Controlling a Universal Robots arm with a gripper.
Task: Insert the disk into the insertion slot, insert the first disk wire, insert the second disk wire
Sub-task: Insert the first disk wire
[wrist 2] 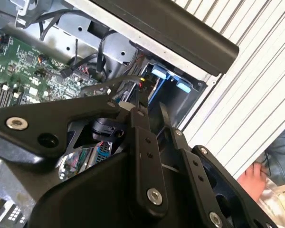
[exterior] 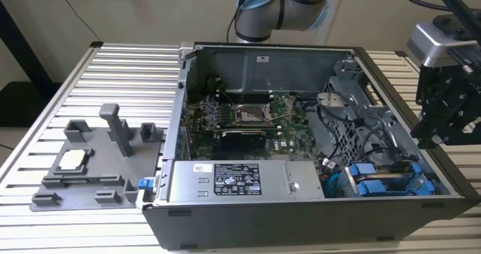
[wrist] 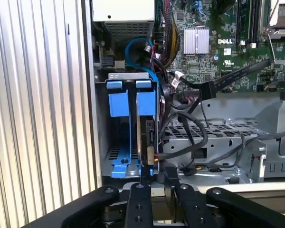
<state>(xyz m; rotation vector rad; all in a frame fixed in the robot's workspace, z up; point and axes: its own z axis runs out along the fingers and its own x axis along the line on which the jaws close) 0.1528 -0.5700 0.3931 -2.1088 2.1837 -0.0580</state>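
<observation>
The disk [wrist: 147, 135] stands edge-on in the insertion slot [wrist: 125, 159], a drive bay at the corner of the open computer case [exterior: 301, 220]. Its bright blue carrier tab [wrist: 145, 102] sits beside a second blue tab [wrist: 115, 102]. Yellow and red wires [wrist: 155, 155] meet the disk's near end. In the exterior view the blue carriers [exterior: 375, 183] lie at the case's near right corner. My black gripper [exterior: 430, 138] hovers over the case's right wall, just outside the bay. In both wrist views its fingers [wrist: 140, 190] [wrist 2: 145, 142] stand a little apart with nothing between them.
Loose black cables [wrist: 194, 137] and a flat black ribbon [wrist: 232, 78] cross between the bay and the green motherboard [exterior: 248, 116]. A grey fixture plate [exterior: 90, 164] lies on the slatted table [exterior: 128, 68] at the exterior view's left. A person's hand [wrist 2: 254, 178] rests beyond the case.
</observation>
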